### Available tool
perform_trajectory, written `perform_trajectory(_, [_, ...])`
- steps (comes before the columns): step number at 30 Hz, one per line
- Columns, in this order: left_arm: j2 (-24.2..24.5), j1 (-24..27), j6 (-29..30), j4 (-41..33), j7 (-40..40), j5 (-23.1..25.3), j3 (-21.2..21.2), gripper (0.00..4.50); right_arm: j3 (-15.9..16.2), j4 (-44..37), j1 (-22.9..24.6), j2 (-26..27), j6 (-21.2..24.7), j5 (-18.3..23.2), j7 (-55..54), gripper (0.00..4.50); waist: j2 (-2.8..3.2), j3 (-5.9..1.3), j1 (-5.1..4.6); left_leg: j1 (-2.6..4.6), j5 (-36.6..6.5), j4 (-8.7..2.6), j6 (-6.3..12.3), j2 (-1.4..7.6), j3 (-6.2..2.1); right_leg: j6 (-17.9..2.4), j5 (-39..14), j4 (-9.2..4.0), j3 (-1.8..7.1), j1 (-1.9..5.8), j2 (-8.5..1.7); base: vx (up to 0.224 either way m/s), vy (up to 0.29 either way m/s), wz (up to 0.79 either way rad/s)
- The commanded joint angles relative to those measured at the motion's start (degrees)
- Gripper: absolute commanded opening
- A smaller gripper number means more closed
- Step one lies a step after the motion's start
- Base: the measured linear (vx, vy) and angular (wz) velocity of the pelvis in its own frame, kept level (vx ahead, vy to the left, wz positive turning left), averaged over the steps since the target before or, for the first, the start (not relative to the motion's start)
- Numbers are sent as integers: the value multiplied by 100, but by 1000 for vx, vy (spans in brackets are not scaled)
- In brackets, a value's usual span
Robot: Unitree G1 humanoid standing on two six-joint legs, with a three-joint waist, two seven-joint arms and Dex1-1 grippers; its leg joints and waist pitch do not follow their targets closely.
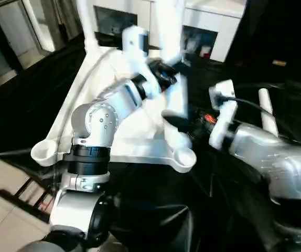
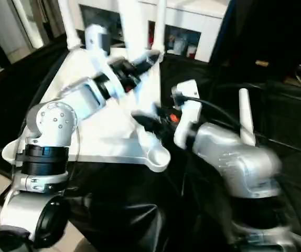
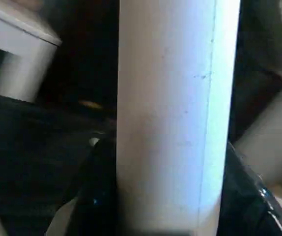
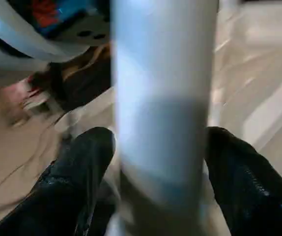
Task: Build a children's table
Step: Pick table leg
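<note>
Tabletop upside down on black worktop, both grippers at one upright leg.

Black-draped worktop [image 1: 245,210] fills the lower and right frame. White tabletop [image 1: 135,142] lies centre-left, ribbed underside up, empty corner sockets at lower left and lower centre. Upright leg [image 1: 170,31] rises at upper centre; another leg [image 2: 245,118] lies right of centre on the cloth. Left gripper [image 3: 163,196] pinches the upright leg between its fingers. Right gripper [image 4: 160,177] is spread, fingers [image 4: 84,167] just beside the leg with slight gaps.
</note>
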Motion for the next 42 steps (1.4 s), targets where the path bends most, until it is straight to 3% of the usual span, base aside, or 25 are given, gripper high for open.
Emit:
perform_trajectory(1, [-21,-306,171,-60,-391,-380,21,184,-249,-63,-105,-228,294,369,347,329,44,-520,-26,223,-1203,-356,-127,251,-157,-1120,-895,-397,196,238,-350,0,0,0])
perform_trajectory(2, [-53,-409,195,22,-492,-489,92,184,-280,-14,-143,-320,330,409,436,329,20,-529,-21,219,-1191,-355,-126,253,-162,-1155,-858,-386,197,259,-362,0,0,0])
perform_trajectory(3, [-41,-418,242,8,-771,-632,86,184,-221,-9,-103,-394,347,391,512,329,141,-472,-13,192,-1223,-353,-118,233,-169,-1195,-936,-398,199,235,-379,0,0,0])
perform_trajectory(5, [-48,-405,319,-28,-1020,-780,64,184,-145,-39,-22,-477,355,348,595,329,67,-503,-31,216,-1265,-352,-90,250,-165,-1252,-988,-416,197,265,-384,0,0,0])
perform_trajectory(7, [-84,-418,436,-54,-1119,-936,88,184,-90,-148,76,-526,397,325,628,329,69,-484,-36,179,-1184,-350,13,238,-162,-1233,-1135,-419,201,271,-383,0,0,0])
perform_trajectory(12, [-98,-439,530,-74,-1086,-1014,93,184,-215,-190,109,-450,560,591,506,282,55,-494,-35,206,-1263,-362,11,253,-176,-1079,-1772,-478,189,244,-394,0,0,0])
perform_trajectory(16, [35,-439,625,-138,-1283,-1087,71,184,-218,-123,15,-265,544,653,423,238,67,-511,-29,223,-1303,-376,-68,267,-175,-1006,-1798,-486,194,205,-381,0,0,0])
perform_trajectory(17, [45,-438,571,-86,-1296,-1040,81,184,-208,-89,13,-186,475,580,347,238,41,-515,-40,205,-1277,-387,-77,262,-173,-998,-1763,-480,192,211,-380,0,0,0])
perform_trajectory(18, [37,-441,515,-17,-1258,-993,100,184,-204,-67,17,-132,421,522,270,227,55,-518,-35,210,-1278,-388,-88,266,-176,-1002,-1751,-470,190,206,-385,0,0,0])
perform_trajectory(19, [21,-440,477,35,-1211,-966,119,184,-212,-59,27,-95,383,494,215,218,13,-523,-33,210,-1241,-389,-97,269,-169,-992,-1676,-466,193,210,-383,0,0,0])
perform_trajectory(20, [21,-440,477,35,-1211,-966,119,184,-212,-59,27,-95,383,494,215,218,30,-520,-28,204,-1222,-390,-103,270,-174,-994,-1653,-456,196,210,-391,0,0,0])
perform_trajectory(22, [-67,-439,481,159,-905,-957,255,254,-225,-66,43,16,274,437,59,202,-25,-559,-22,207,-1138,-380,-92,271,-161,-989,-1589,-449,197,229,-401,0,0,0])
perform_trajectory(23, [-64,-415,423,176,-796,-853,245,254,-209,-71,47,69,208,393,-3,202,10,-552,-14,196,-1061,-380,-100,273,-163,-1009,-1499,-432,196,214,-398,0,0,0])
perform_trajectory(25, [-63,-366,297,201,-525,-626,226,259,-184,-77,47,172,120,318,-133,198,3,-563,-13,196,-1070,-376,-112,272,-159,-1026,-1445,-432,195,217,-405,0,0,0])
perform_trajectory(26, [-68,-357,277,205,-456,-586,232,289,-176,-80,45,191,106,302,-156,197,4,-566,-10,189,-1038,-377,-100,275,-161,-1006,-1358,-424,200,218,-399,0,0,0])
perform_trajectory(27, [-93,-307,168,227,-78,-368,261,299,-135,-97,33,293,25,217,-283,197,-142,-589,-35,179,-995,-381,-77,280,-147,-985,-1303,-419,195,250,-386,0,0,0])
perform_trajectory(28, [-104,-243,70,209,313,-111,252,300,-95,-119,22,397,-39,135,-407,196,-63,-584,-9,175,-906,-379,-68,275,-158,-963,-1316,-406,193,234,-411,0,0,0])
perform_trajectory(29, [-121,-196,-2,191,594,66,251,298,-47,-119,-1,477,-109,45,-502,196,-158,-599,-21,173,-885,-378,-63,286,-145,-923,-1318,-413,192,245,-406,0,0,0])
perform_trajectory(30, [-121,-196,-2,191,594,66,251,297,-47,-119,-1,477,-109,45,-502,196,-106,-597,-17,184,-880,-383,-89,289,-158,-861,-1334,-406,195,232,-411,0,0,0])
perform_trajectory(31, [-131,-153,-74,147,737,187,228,297,-18,-117,-16,536,-156,-10,-567,196,-99,-600,-22,179,-881,-384,-109,284,-158,-841,-1352,-406,192,234,-409,0,0,0])
perform_trajectory(33, [-172,-101,-160,46,887,291,217,297,6,-75,-59,647,-209,-41,-638,195,-193,-605,-28,195,-912,-382,-134,283,-141,-808,-1321,-419,198,232,-397,0,0,0])
perform_trajectory(34, [-172,-101,-160,46,887,291,217,279,6,-75,-59,647,-209,-41,-638,195,-147,-611,-12,198,-876,-378,-134,286,-146,-829,-1265,-397,198,222,-408,0,0,0])
perform_trajectory(35, [-201,-88,-193,-2,954,311,224,267,29,-42,-93,697,-234,-63,-663,194,-180,-615,-14,200,-851,-377,-130,284,-141,-819,-1188,-397,196,225,-393,0,0,0])
perform_trajectory(42, [-383,-107,-484,-26,1353,455,295,213,274,32,-183,659,-405,-336,-602,194,-207,-603,-9,200,-981,-383,-213,282,-149,-793,-1085,-398,199,235,-398,0,0,0])
